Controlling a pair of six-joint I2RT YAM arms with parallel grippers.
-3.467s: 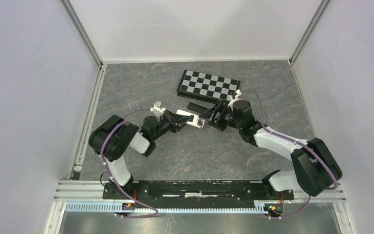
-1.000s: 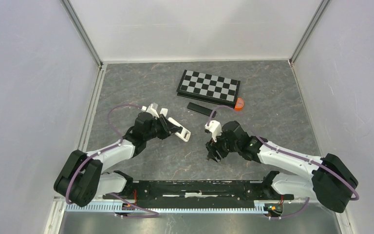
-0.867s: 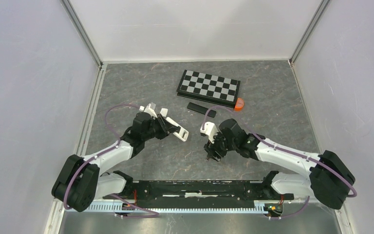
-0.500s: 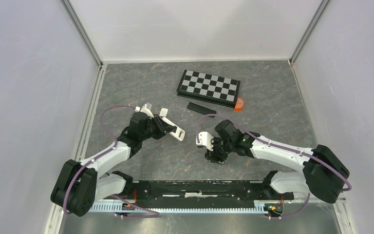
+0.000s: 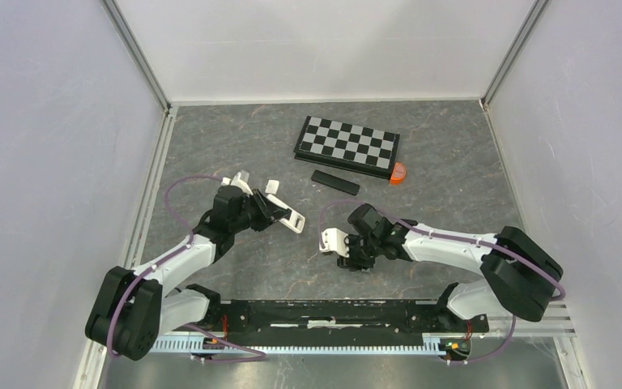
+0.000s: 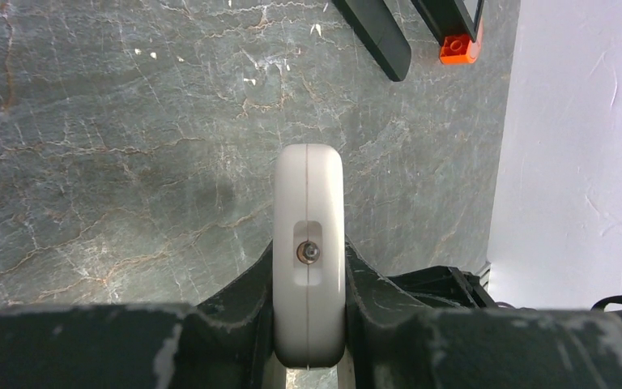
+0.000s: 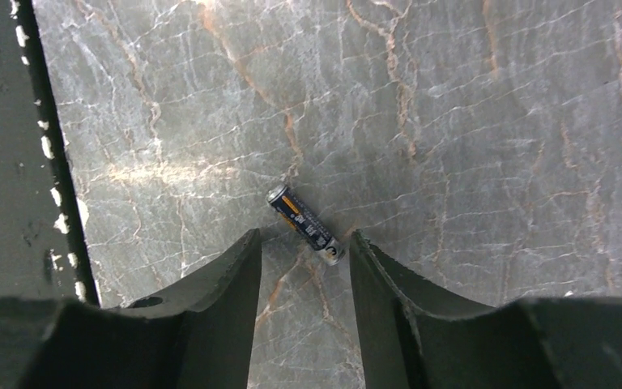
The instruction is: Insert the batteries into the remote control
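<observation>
Left: left claw (image 6: 308,263) clamped on white remote (image 6: 308,186), edge-on, raised above grey table (image 6: 89,121). Right of centre: right claw (image 7: 304,241) apart, low over table, tips either side of one battery (image 7: 305,225). Lies flat, diagonal; contact with fingers unclear. Far side: black remote (image 5: 334,181), checkered board (image 5: 347,146), orange piece (image 5: 397,173) at board's corner.

Pretty clearly a robotics lab test cell, not anybody's home or shop. Plain white walls (image 5: 40,162) box it in on three sides, with bare aluminium posts (image 5: 136,55) running down from the upper corners. The counter (image 5: 235,138) is just a grey marble-look slab. Along the bottom of the frame, a left robot arm (image 5: 185,256) and a right robot arm (image 5: 453,241) are bolted to a black base bar (image 5: 332,310).
</observation>
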